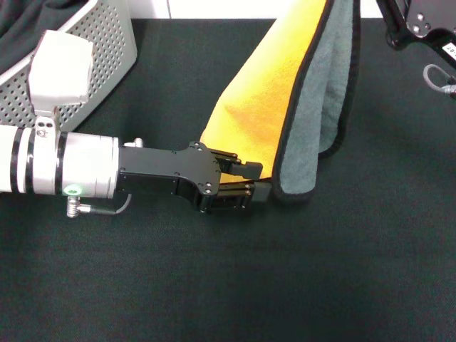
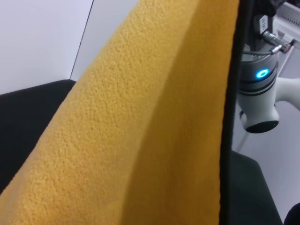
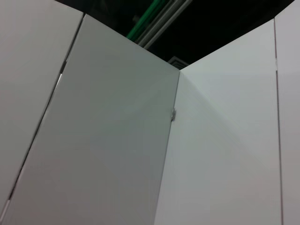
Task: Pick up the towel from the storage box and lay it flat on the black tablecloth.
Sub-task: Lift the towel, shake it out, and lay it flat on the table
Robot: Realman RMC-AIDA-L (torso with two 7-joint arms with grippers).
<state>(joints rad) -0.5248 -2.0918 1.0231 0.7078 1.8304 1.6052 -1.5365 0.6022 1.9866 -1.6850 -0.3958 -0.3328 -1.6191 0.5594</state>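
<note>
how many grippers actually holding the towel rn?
0 confirmed. The left gripper is open at the towel's lower corner above the black tablecloth. The towel's top runs out of frame; the right gripper is only partly visible.

The storage box (image 1: 100,50) stands at the far left on the black tablecloth (image 1: 214,285). Right of it, near the middle, the towel (image 1: 285,107) hangs folded, its lower corner beside the open left hand (image 1: 255,182), which reaches in from the left. The right hand (image 1: 417,25) sits at the far right corner.
</note>
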